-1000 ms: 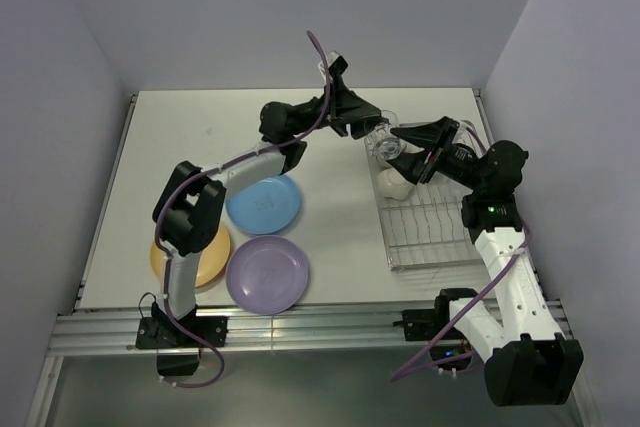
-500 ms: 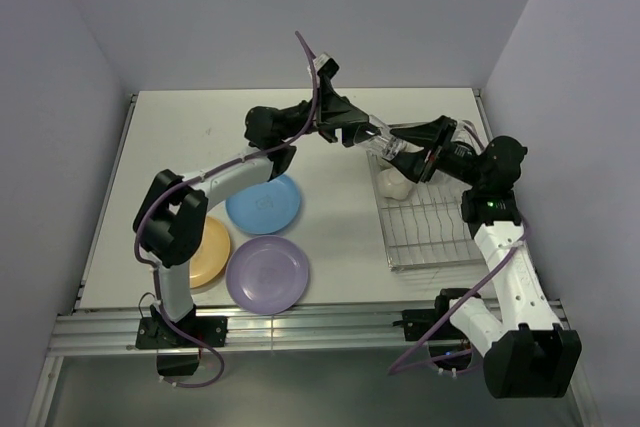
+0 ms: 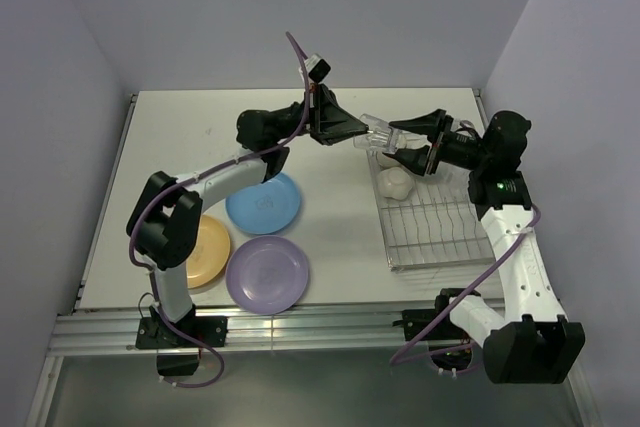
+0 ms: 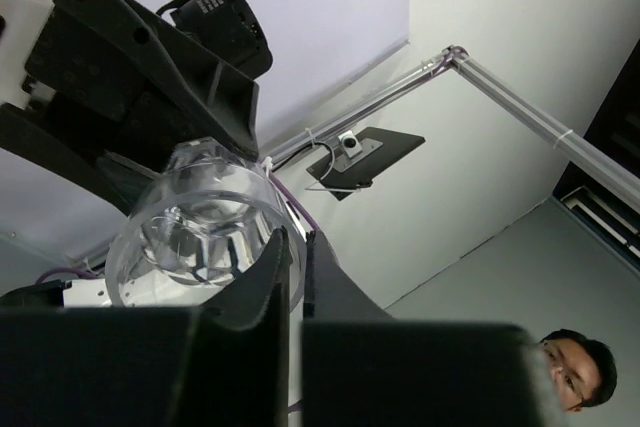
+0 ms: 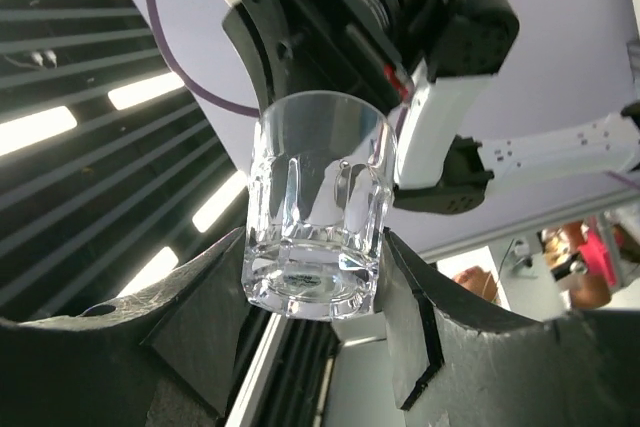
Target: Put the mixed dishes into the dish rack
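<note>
Since a second ago the left arm has swung its elbow further left and lifted its wrist, and the clear glass has come up a touch with it. Left to right now: orange-yellow plate, blue plate and purple plate lie flat on the tabletop, bunched together, not loaded yet and well apart from the action. Left jaws are nearly shut and look pinched on the glass's rim wall. Glass hangs on its side in mid-air between both arms, rim left, base right, above the far-left corner of the dish rack. Right jaws straddle the thick base and press it from both sides, so I read this as a hand-over: the rack sits on the side of the right arm, easier reach. White bowl already sits in that far-left corner just under the glass, so that's the thing to dodge; the near rows of prongs look unoccupied. Side wall is close on the right, so not much swing room there
</note>
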Robot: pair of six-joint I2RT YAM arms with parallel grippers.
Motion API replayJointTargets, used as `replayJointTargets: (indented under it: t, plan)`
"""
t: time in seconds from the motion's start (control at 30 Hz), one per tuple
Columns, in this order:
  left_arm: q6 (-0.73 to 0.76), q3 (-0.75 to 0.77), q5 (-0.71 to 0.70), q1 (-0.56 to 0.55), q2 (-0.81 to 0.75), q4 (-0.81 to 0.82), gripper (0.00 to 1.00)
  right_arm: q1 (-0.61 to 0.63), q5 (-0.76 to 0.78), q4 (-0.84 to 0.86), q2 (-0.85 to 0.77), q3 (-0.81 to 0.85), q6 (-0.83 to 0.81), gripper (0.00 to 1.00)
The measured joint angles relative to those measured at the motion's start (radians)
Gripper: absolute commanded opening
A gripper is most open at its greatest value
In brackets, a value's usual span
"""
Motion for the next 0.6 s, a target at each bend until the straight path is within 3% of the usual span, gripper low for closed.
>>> replayJointTargets:
  t: [0.23,0.43,0.5,0.6]
  plan:
    - [0.006,0.0,0.016,0.013,-0.001,-0.002,0.0,0.0,-0.021,-0.232,0.006,0.088,-0.073,0.02]
    - [0.031,-0.004,0.031,0.018,-0.023,-0.058,0.0,0.002,0.022,-0.566,0.09,0.288,-0.369,0.06]
    - [0.035,-0.014,0.029,0.021,-0.027,-0.063,0.0,0.008,0.052,-0.684,0.126,0.367,-0.475,0.0]
    - [0.04,-0.034,0.031,0.023,-0.029,-0.061,0.01,0.019,0.109,-0.829,0.17,0.462,-0.608,0.0]
